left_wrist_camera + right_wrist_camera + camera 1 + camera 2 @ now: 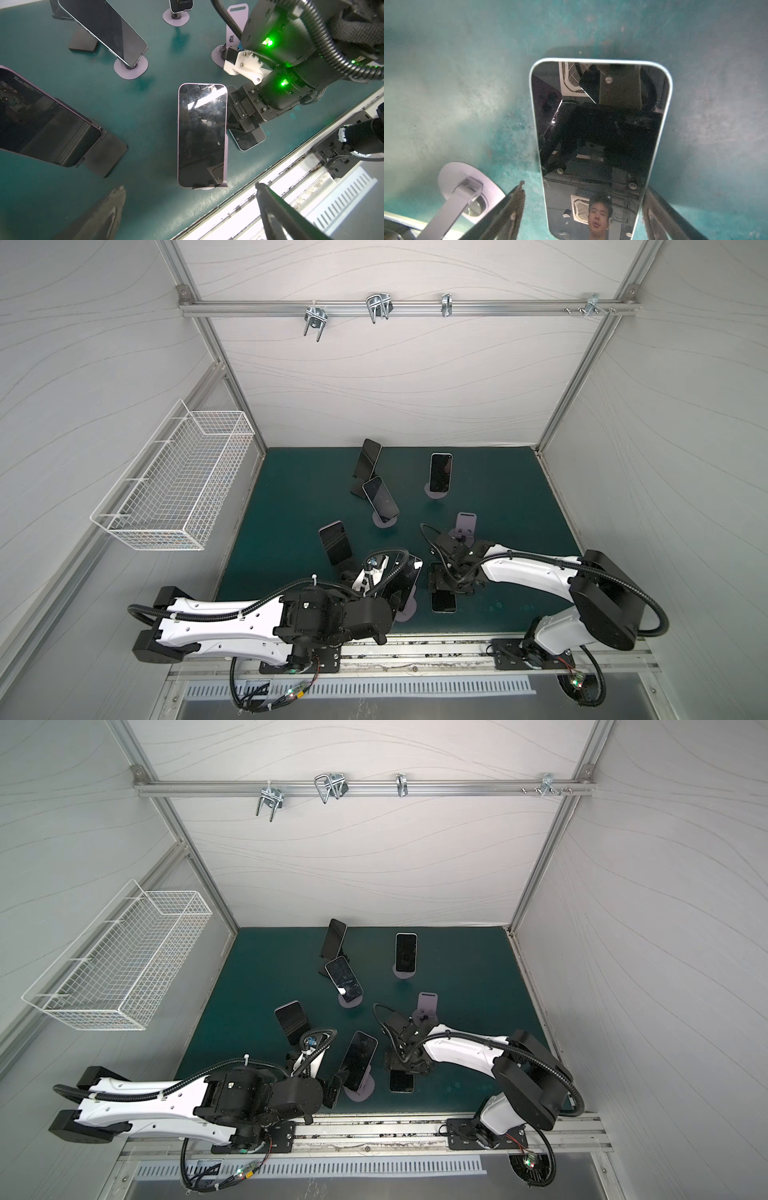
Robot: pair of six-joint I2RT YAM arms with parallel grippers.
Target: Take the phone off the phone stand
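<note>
Phone (600, 135) laid flat, screen up, near front edge of counter (511, 489); purple stand (466, 524) nearby seen empty. Right hand (586, 189) released, jaws astride phone. Left hand (191, 186) released, empty. Removal judged done; hand withdrawal left.

Pale-rimmed phone (443, 602), dark screen up, lies flat on green mat (291, 497), near centre-right; lavender phone stand (466, 524) upright and bare farther back.

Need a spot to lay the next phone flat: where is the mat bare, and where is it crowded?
Bare: the mat strip between the left wall and the rear-left phone; the back-right corner beyond the rear-right phone and the empty stand. Crowded: centre and front, around the flat phone.
</note>
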